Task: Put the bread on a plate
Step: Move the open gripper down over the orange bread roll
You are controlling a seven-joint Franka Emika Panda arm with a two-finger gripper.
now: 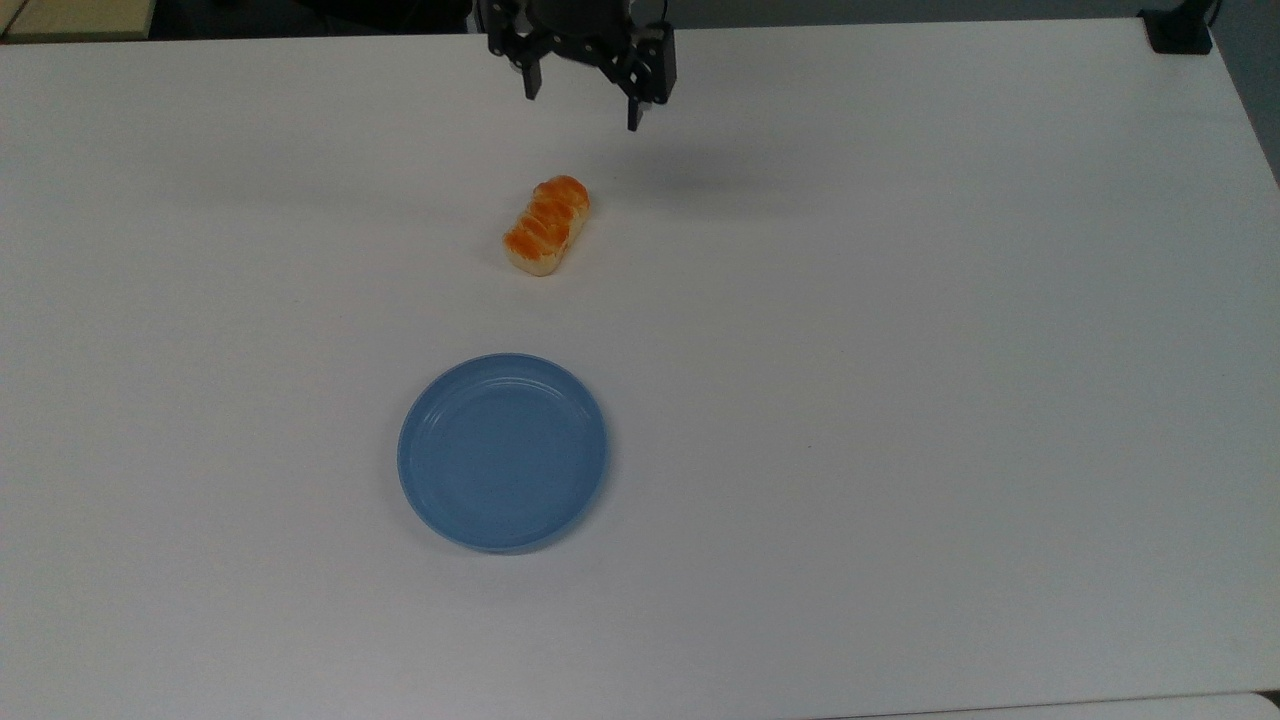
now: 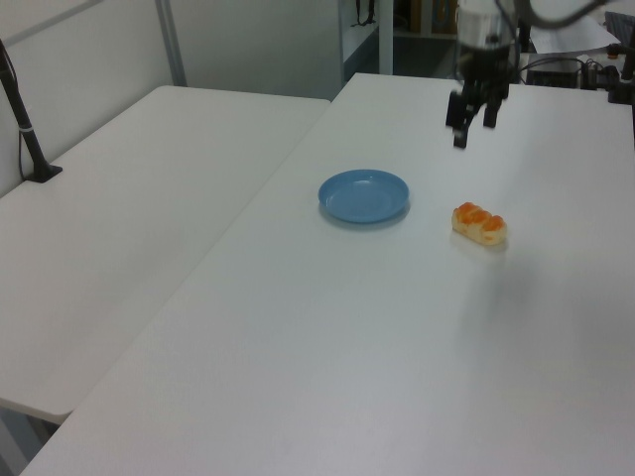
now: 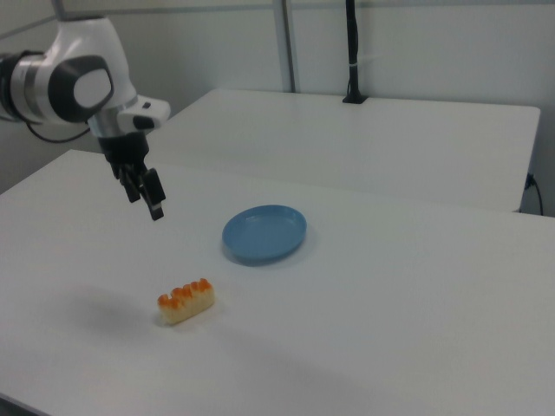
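The bread [image 1: 546,226] [image 2: 480,223] [image 3: 186,300] is a small oblong roll with an orange-brown top, lying on the white table. The round light-blue plate [image 1: 503,452] [image 2: 364,195] [image 3: 264,233] lies flat and bare, about one plate-width away from the bread. My gripper [image 1: 582,103] [image 2: 473,130] [image 3: 145,205] hangs open above the table with nothing between its fingers. In the top view it is above the bread and slightly to the right, toward the far edge, well clear of the roll.
A second white table [image 2: 149,198] [image 3: 364,139] adjoins this one on the plate's side. A black post [image 2: 25,129] [image 3: 351,52] stands on it. A black clamp [image 1: 1180,30] sits at the top view's top right corner.
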